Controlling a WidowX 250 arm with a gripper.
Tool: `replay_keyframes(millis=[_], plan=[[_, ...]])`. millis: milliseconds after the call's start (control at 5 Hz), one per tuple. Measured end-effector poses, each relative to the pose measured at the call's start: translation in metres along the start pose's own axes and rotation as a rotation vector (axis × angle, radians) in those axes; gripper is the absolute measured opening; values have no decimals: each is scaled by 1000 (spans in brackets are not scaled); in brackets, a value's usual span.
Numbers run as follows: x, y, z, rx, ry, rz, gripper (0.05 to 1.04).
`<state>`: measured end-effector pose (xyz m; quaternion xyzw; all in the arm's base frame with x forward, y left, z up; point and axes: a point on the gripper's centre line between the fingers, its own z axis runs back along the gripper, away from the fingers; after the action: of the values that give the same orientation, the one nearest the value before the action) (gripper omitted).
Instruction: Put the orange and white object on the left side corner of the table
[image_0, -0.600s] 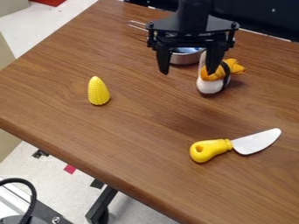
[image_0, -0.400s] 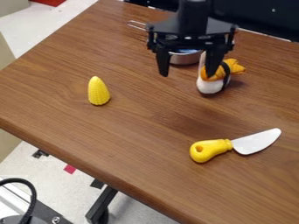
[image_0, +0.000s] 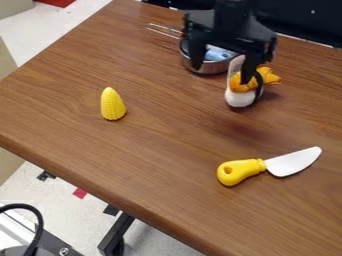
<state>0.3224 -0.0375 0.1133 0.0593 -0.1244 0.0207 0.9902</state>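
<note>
Honestly, pretty much everything's left to do: the pincer (image_0: 222, 74) hangs open over the far side and the orange and white object (image_0: 239, 98) sits ungripped just beside the metal pan (image_0: 206, 68), well apart from the left corner of the tabletop (image_0: 133, 155).

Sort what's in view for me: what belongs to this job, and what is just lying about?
For the job:
orange and white object
claw, open above it
table, whose left side corner is the goal

Lying about:
yellow corn
yellow-handled knife
metal pan with something blue inside
</note>
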Motion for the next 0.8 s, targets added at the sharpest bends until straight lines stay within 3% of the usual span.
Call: replay_keyframes(millis=[200, 400, 600, 800], plan=[[17, -6, -7, -40, 18, -262, 999], [35, -13, -15, -91, 74, -392, 999], [38, -14, -18, -126, 96, -424, 999], [33, -10, -27, -100, 97, -410, 999]])
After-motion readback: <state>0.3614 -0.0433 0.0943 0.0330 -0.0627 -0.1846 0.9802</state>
